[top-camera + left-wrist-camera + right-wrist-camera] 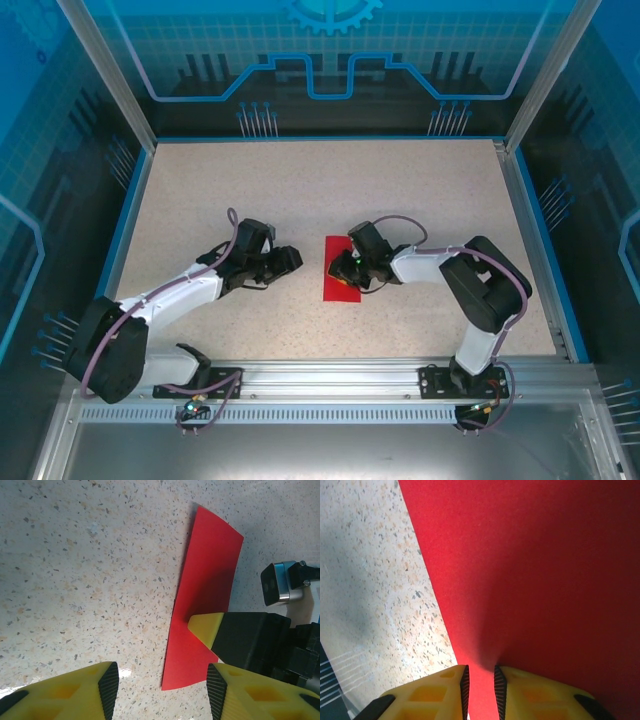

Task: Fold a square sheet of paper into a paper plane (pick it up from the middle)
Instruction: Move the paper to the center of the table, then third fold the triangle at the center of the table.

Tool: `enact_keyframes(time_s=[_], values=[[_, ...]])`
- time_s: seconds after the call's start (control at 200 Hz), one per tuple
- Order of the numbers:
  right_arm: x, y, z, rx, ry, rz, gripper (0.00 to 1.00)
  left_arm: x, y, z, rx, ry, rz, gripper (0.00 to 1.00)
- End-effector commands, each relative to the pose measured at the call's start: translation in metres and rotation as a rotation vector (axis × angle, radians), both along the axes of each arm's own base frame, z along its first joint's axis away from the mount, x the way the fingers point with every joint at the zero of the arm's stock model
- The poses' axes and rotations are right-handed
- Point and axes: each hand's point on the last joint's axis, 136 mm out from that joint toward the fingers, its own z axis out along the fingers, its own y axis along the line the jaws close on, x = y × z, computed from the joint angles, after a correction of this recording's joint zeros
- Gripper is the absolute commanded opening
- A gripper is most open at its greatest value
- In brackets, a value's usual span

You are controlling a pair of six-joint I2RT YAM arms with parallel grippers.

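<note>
Red matte sheet of paper, narrow and bowed, is laid on speckled table. Left gripper is held apart, empty. Right gripper is nearly closed on it, grip unclear.

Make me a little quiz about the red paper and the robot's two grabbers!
1. Which gripper has a fingertip on the paper? A: left. B: right. C: both.
2. Fill in the word: the left gripper has its jaws ____ and nothing between them.
3. True or false: the paper is crumpled into a ball.

Key
1. B. The right gripper is down on the red sheet.
2. open
3. False. It lies as a smooth, slightly curved strip on the table.
</note>
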Motion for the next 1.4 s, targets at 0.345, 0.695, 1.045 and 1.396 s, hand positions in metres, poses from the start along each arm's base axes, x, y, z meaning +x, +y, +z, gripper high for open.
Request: enact_keyframes(time_s=[0.345,0.695,1.045,1.396], values=[[-0.022,-0.035,-0.003,-0.205,0.087,-0.041,0.31,0.006,-0.012,0.014,-0.043,0.001,-0.051,0.53],[0.002,-0.006,0.023,-0.145,0.061,0.023,0.33,0.002,-0.01,0.01,-0.026,0.022,-0.049,0.54],[-0.001,-0.025,0.046,-0.152,-0.028,0.019,0.37,0.006,-0.019,0.016,-0.051,-0.01,-0.101,0.51],[-0.016,-0.066,0.036,-0.132,-0.06,0.068,0.4,0.03,-0.067,0.015,-0.103,-0.01,-0.21,0.4]])
